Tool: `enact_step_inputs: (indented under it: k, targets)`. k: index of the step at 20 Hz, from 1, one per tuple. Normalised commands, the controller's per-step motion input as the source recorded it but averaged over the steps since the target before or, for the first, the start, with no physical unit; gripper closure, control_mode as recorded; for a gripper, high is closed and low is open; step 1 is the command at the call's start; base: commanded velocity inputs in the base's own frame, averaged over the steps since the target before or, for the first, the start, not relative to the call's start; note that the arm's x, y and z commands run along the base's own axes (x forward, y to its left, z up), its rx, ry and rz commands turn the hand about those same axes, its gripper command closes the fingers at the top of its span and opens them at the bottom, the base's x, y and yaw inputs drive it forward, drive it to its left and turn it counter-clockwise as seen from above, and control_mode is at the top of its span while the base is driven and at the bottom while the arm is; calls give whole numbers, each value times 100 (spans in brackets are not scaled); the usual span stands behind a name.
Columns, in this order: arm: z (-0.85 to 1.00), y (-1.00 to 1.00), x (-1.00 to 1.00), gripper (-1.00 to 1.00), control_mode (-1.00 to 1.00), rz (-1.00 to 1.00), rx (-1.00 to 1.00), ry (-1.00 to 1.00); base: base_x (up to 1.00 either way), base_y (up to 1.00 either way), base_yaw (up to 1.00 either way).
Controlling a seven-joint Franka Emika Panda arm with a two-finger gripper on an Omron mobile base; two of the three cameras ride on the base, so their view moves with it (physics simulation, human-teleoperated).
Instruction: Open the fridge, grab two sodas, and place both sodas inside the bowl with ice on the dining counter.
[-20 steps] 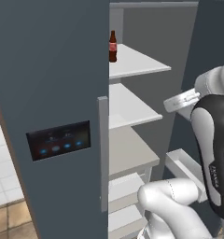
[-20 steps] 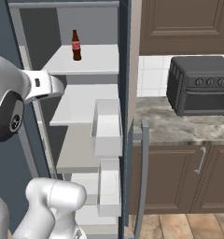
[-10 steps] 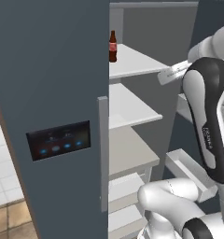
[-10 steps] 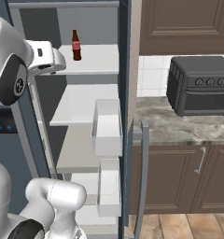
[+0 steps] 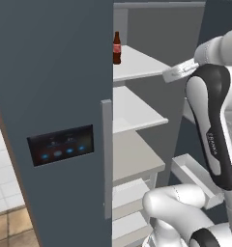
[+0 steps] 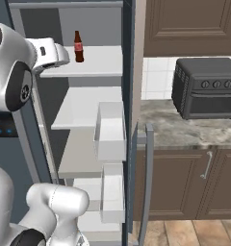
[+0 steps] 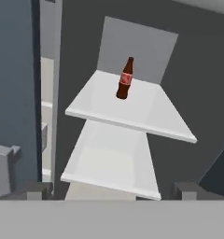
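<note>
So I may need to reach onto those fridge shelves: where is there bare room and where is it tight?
The top shelf is bare except for the brown bottle standing near its back, so its front and the side away from the closed door are free. The shelf below looks entirely bare. It is tighter by the door bins on the open door.

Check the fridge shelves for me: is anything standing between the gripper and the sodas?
One soda is visible to reach for. With the fridge open, the white shelves hold a single brown bottle on the top one, and it is not a can. The gripper faces those shelves with nothing in front of it.
</note>
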Motion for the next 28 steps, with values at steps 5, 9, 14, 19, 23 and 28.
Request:
enact_step_inputs:
  k: [5, 9, 14, 19, 23, 28]
  targets:
    - [-10, 0, 30, -100, -100, 3, 1, -27, 0, 0, 0]
    - [-2, 0, 56, -100, -100, 2, 4, -21, 0, 0, 0]
    - [0, 0, 72, -100, -100, 0, 6, -12, 0, 0, 0]
    - [4, 2, 57, -100, -100, 0, 4, -4, 0, 0, 0]
    - [0, 10, 33, -100, -100, 0, 2, 0, 0, 0, 0]
    - [-2, 25, 24, -100, -100, 0, 4, 0, 0, 0, 0]
